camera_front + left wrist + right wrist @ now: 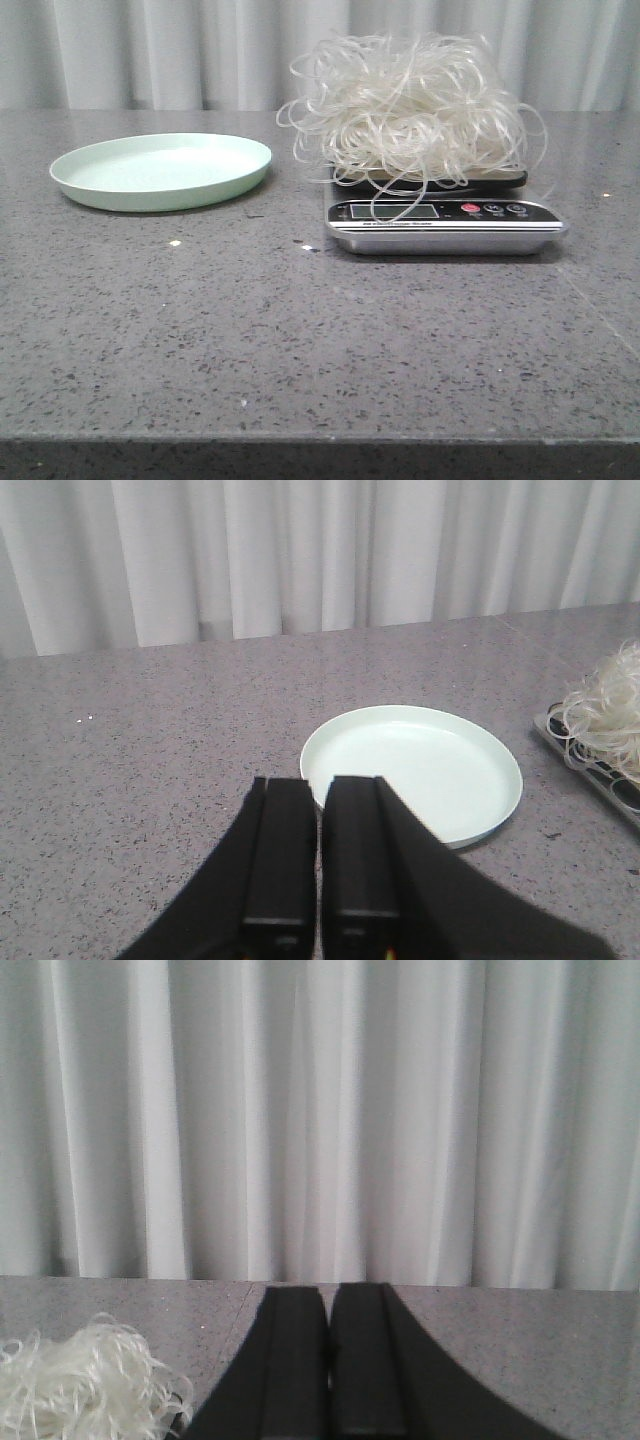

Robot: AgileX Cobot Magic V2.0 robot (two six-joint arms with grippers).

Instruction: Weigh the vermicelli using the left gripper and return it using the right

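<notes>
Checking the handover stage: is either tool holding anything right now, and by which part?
Nothing is held. The left tool and right tool are both shut and empty; the vermicelli lies on the scale.

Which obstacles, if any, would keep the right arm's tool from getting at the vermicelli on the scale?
Probably none. The vermicelli sits piled openly on the scale, nothing over or around it. The right tool is shut, empty and near it, so it must open first.

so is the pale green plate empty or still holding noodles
Empty: the pale green round plate shows only bare surface, while the whitish tangle of vermicelli strands sits on the silver digital scale.
</notes>
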